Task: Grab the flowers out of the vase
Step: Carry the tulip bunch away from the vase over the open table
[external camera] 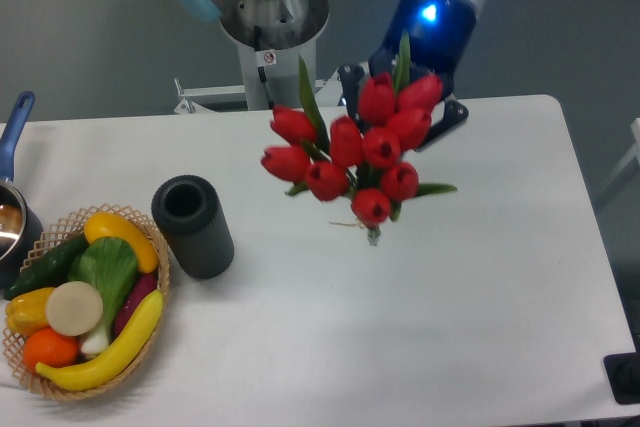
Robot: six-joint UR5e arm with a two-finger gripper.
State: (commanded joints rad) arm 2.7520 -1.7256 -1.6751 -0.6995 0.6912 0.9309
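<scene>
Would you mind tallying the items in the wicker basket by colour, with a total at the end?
Yellow: 3, a pepper, a banana and a piece at the left rim
Green: 2, a cucumber and a leafy vegetable
Orange: 1
White: 1, a round slice
Purple: 1
Total: 8 in the basket
</scene>
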